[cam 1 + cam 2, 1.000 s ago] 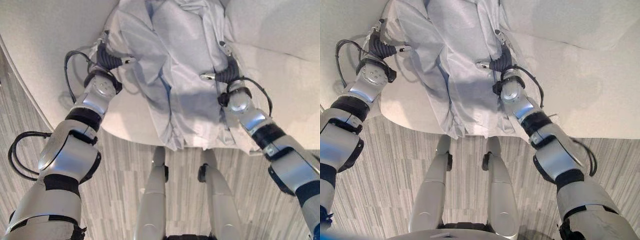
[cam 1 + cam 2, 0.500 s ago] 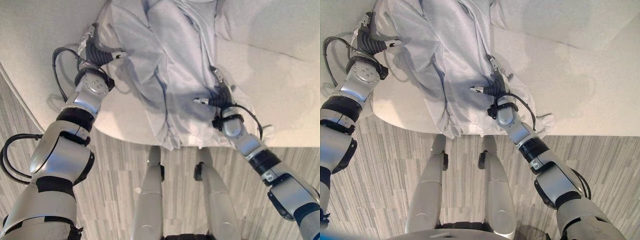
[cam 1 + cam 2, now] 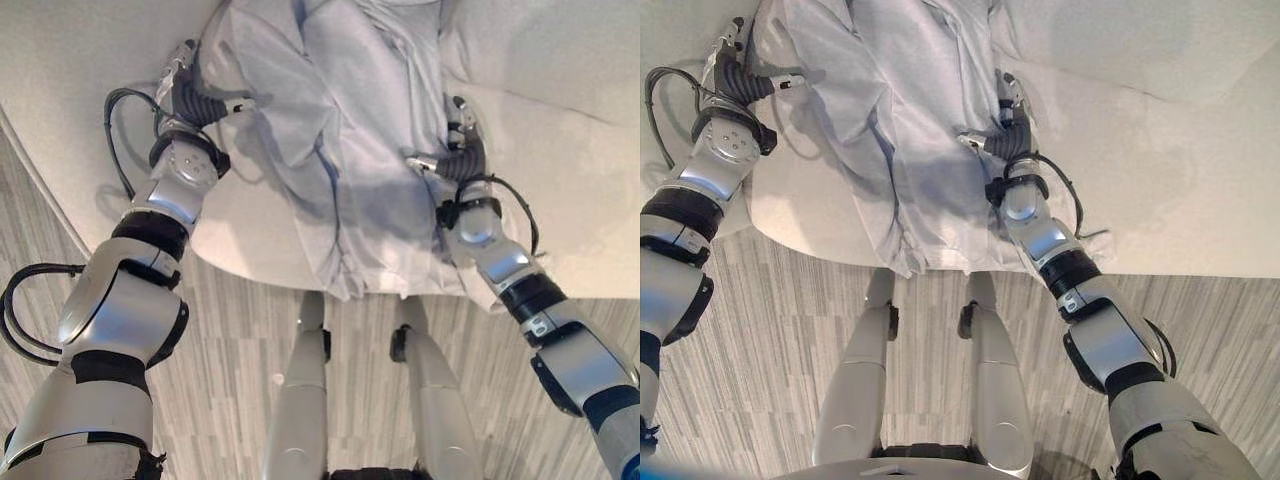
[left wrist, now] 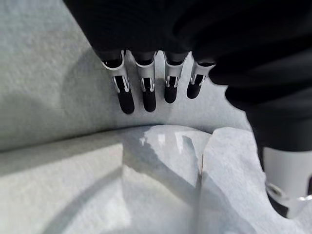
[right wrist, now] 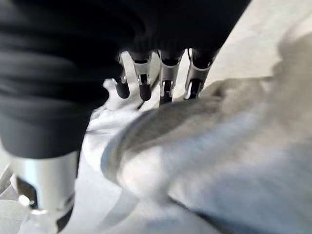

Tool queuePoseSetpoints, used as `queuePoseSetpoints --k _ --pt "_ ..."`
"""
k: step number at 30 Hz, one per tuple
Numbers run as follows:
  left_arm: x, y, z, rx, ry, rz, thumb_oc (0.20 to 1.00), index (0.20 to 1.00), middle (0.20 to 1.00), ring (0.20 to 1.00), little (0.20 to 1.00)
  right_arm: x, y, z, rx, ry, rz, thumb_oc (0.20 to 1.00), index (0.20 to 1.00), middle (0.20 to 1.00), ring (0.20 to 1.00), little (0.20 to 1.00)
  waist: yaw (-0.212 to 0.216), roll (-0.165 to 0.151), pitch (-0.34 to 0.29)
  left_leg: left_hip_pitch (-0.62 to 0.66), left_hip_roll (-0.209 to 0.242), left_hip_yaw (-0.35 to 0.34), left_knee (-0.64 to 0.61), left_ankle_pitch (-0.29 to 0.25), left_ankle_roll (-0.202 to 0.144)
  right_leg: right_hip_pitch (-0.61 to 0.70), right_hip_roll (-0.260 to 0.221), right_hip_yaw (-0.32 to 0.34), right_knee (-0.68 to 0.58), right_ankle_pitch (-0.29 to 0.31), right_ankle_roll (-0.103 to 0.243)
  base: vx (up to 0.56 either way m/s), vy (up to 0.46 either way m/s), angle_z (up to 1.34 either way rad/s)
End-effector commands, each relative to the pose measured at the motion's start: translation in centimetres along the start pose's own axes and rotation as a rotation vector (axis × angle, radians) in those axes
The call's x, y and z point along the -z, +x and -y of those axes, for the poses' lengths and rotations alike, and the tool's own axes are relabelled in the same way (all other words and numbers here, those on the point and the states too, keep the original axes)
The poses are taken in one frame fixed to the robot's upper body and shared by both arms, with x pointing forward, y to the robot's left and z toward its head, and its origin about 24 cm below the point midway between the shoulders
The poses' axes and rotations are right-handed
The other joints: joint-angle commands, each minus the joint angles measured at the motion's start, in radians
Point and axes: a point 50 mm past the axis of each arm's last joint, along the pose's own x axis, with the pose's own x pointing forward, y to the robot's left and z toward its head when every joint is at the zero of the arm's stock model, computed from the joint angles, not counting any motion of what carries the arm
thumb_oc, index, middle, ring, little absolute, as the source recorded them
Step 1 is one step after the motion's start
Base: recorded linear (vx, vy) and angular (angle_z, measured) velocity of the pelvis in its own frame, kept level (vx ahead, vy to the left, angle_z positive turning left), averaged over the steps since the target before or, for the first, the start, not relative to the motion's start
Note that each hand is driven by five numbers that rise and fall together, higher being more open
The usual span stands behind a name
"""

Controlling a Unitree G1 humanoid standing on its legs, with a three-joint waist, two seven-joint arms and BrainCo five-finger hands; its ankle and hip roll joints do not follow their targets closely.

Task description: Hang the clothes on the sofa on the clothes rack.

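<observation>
Nothing I can read anywhere here: no print, label or number on the pale shirt [image 3: 350,130], none on the sofa [image 3: 80,80], none on the floor [image 3: 230,350].

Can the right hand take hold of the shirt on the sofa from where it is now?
Probably yes: the right hand lies at the shirt edge on the sofa, fingers straight, nothing between.
</observation>
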Motion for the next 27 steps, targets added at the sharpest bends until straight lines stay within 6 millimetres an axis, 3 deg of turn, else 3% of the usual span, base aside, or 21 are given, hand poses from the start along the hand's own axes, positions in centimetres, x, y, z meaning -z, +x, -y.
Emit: queuePoseSetpoints --k 1,5,15,23,27 --pt "-1.4 1.2 -2.6 -0.112 0.023 0.039 1.000 1.000 1.000 1.000 1.000 -0.4 0.8 2.3 0.112 0.023 0.016 1.000 1.000 1.000 1.000 1.000 0.011 0.038 0.016 0.082 -0.029 -0.064 -0.036 -0.046 0.020 0.039 -0.080 0.070 0.011 -0.020 0.148 0.00 0.000 0.00" --pt "-2.3 1.5 -2.7 -0.106 0.042 0.057 1.000 1.000 1.000 1.000 1.000 -1.3 1.8 2.3 0.109 0.011 0.023 1.000 1.000 1.000 1.000 1.000 0.016 0.040 0.016 0.079 -0.030 -0.066 -0.036 -0.045 0.020 0.036 -0.081 0.069 0.011 -0.017 0.147 0.00 0.000 0.00" --pt "-4.2 2.7 -3.6 -0.074 0.100 0.066 1.000 1.000 1.000 1.000 1.000 -4.7 3.9 -1.3 -0.092 -0.061 0.057 1.000 1.000 1.000 1.000 1.000 0.029 0.037 0.013 0.076 -0.032 -0.062 -0.036 -0.038 0.019 0.034 -0.079 0.071 0.011 -0.011 0.147 0.00 0.004 0.00" --pt "-4.9 3.1 -4.0 -0.063 0.116 0.063 1.000 1.000 1.000 1.000 1.000 -6.9 3.4 -4.3 -0.196 -0.096 0.123 1.000 1.000 1.000 1.000 1.000 0.022 0.022 0.016 0.067 -0.026 -0.061 -0.036 -0.039 0.027 0.025 -0.076 0.085 0.011 -0.018 0.148 0.01 0.013 -0.01" --pt "-5.5 3.3 -4.0 -0.069 0.105 0.065 1.000 1.000 1.000 1.000 1.000 -7.9 3.0 -4.9 -0.205 -0.080 0.168 1.000 1.000 1.000 1.000 1.000 0.010 0.011 0.016 0.053 -0.025 -0.054 -0.033 -0.042 0.031 0.006 -0.074 0.098 0.011 -0.016 0.149 0.02 0.028 -0.06"
